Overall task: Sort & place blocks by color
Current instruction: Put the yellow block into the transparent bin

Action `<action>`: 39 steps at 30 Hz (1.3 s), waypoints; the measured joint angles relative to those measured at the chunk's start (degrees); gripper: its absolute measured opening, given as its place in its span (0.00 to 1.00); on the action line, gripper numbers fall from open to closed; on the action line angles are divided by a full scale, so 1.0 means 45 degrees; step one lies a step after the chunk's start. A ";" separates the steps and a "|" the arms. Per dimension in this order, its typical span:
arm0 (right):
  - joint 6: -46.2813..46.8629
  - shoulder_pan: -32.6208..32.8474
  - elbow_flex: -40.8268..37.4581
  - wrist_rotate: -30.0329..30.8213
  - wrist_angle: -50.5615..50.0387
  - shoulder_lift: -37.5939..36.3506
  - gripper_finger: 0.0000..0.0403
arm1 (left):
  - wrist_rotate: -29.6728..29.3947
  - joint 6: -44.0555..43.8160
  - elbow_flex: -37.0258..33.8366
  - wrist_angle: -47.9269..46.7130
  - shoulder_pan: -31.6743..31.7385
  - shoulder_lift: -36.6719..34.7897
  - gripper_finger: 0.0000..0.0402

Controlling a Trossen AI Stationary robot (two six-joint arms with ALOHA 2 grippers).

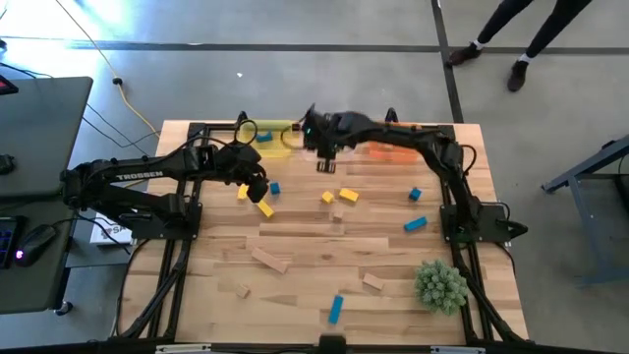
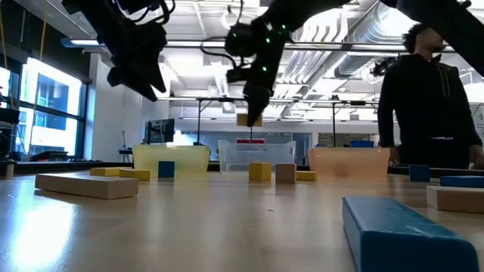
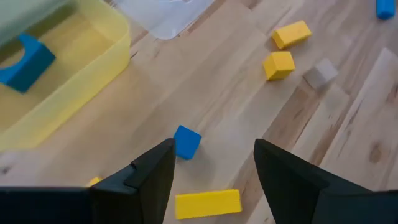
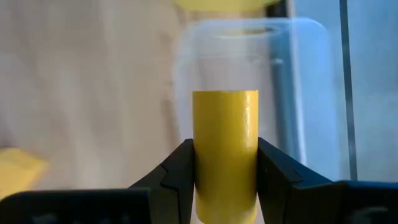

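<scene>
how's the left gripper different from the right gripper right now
The left gripper is open and empty, jaws spread over a blue cube. The right gripper is shut on a yellow block, held up off the table near the clear bin. Both are dark two-finger grippers.

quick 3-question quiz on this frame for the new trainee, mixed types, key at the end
1. True or false: the right hand is shut on a yellow block.
2. Which bin already holds a blue block?
A. yellow bin
B. clear bin
C. orange bin
3. Fill in: the left hand hangs open above a small ___ cube on the table.

Key:
1. True. The right wrist view shows the block clamped between both fingers, held up near the clear bin.
2. A.
3. Blue. A yellow bar lies close beside it.
</scene>
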 joint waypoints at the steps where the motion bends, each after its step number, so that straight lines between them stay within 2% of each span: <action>1: -0.0197 -0.0329 0.0000 -0.0192 0.0092 0.0000 0.26 | -0.0046 -0.0274 0.0000 0.0000 0.0000 0.0000 0.52; 9: -0.0431 -0.2563 0.0000 -0.2199 0.0738 0.0000 0.26 | -0.0761 -0.2009 0.0000 0.0001 0.0000 0.0000 0.52; 16: 0.0879 -0.3374 0.0000 -0.4336 0.1079 0.0269 0.26 | -0.1193 -0.2425 0.0000 -0.0004 0.0000 0.0000 0.52; 30: 0.0790 -0.3102 -0.0005 -0.3918 0.0493 0.1517 0.26 | -0.1211 -0.1712 0.0000 -0.0014 -0.0005 0.0000 0.52; 39: 0.0434 -0.3136 -0.0015 -0.3584 0.0421 0.1603 0.26 | -0.1206 -0.1683 0.0000 -0.0018 -0.0005 0.0000 0.52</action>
